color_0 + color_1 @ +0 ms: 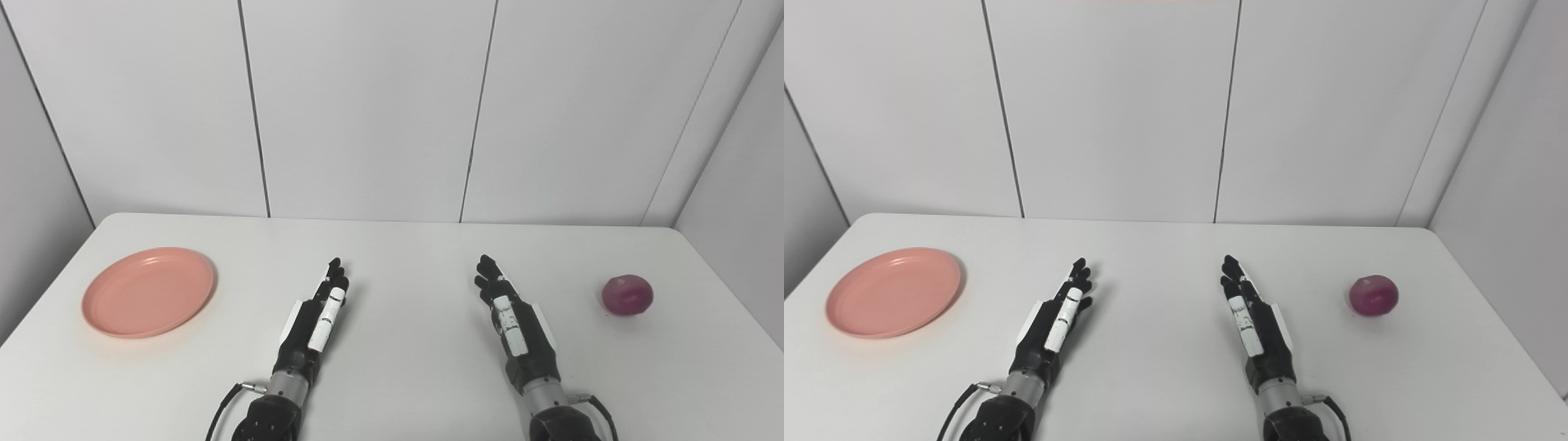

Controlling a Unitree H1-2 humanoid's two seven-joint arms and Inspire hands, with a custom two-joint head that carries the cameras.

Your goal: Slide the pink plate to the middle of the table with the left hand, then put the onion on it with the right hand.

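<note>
**A:** Left eye view first. The pink plate (149, 292) sits far out on the left of the white worktop (404, 373), well apart from the left hand (313, 318). Looks like a thin, stiff plastic dish with a low raised rim, so I'd guess it's light and will skate easily on that smooth surface. No need to grip it: press the fingers (334, 272) on the rim or just inside it and drag it toward the middle. Too hard on one edge and it could tip, I reckon.

**B:** And the onion?

**A:** The onion (626, 294) is over on the right side, well apart from the right hand (513, 321). Round, firm, papery purple skin, so probably a bit slippery and keen to roll. I'd wrap it around its widest part from above.

**B:** What are the hands doing?

**A:** Both lie flat, fingers stretched out straight and holding nothing.

**B:** Right eye view say anything different?

**A:** Same layout, just shifted over. Plate (894, 292) near the left edge, onion (1373, 295) on the right, left hand (1053, 321) and right hand (1255, 321) extended and empty, nothing between them. Can't tell from up here whether the palms actually touch the worktop or hover just over it.

**B:** Counts?

**A:** One plate, one onion, two hands. Nothing else on there.
</note>
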